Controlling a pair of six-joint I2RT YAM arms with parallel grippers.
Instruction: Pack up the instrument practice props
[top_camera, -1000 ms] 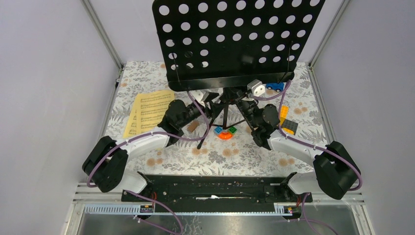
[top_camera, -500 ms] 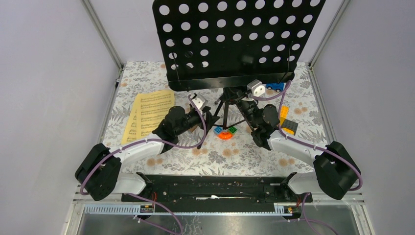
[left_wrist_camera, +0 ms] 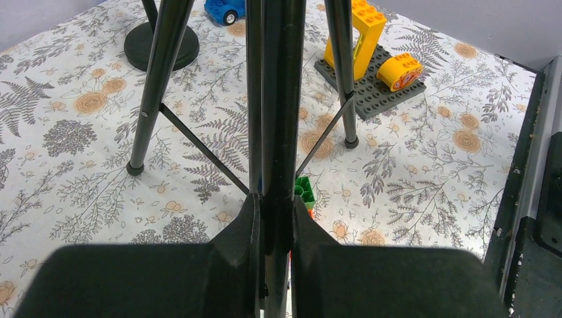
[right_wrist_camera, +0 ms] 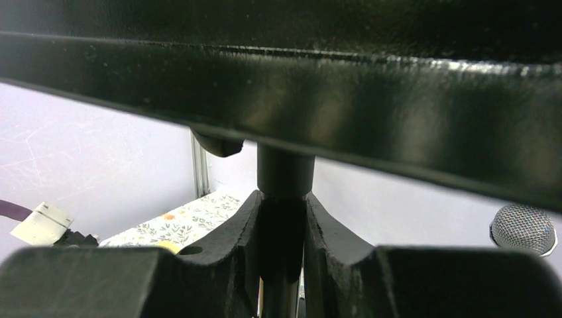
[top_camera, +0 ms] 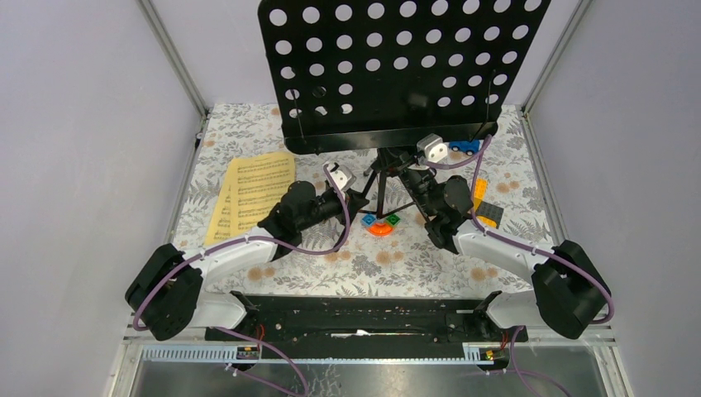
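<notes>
1. Judging from how things lie, the packing has barely begun. No prop shows as put away, and no box or bag is in view.
2. Music rack (top_camera: 397, 66): one. It stands at the far middle of the table (top_camera: 413, 265), with its legs spread and its perforated desk up.
3. Left gripper (left_wrist_camera: 275, 212): clenched on a black tube low on the rack, among the legs.
4. Right gripper (right_wrist_camera: 283, 205): clamped on the rack's pole just under the desk ledge, so both arms hold the same prop.
5. Yellow sheet-music pages (top_camera: 256, 190): at least two overlapping sheets, flat on the left of the table and apart from both arms.
6. Round-based mic holder (left_wrist_camera: 161, 46): one visible, beyond the rack's legs. The second cannot be found.
7. Silver microphone (right_wrist_camera: 527, 228): only its mesh head shows, in the right wrist view. The black microphone is not visible.
8. Non-props: one blue toy car (top_camera: 465, 146) at the far right, one orange curved toy block (top_camera: 380, 229) under the rack, and one grey brick plate (left_wrist_camera: 368, 103) carrying yellow bricks.
9. Left to do, as I judge it: fold the rack, gather the pages, and collect the microphones and holders.
</notes>
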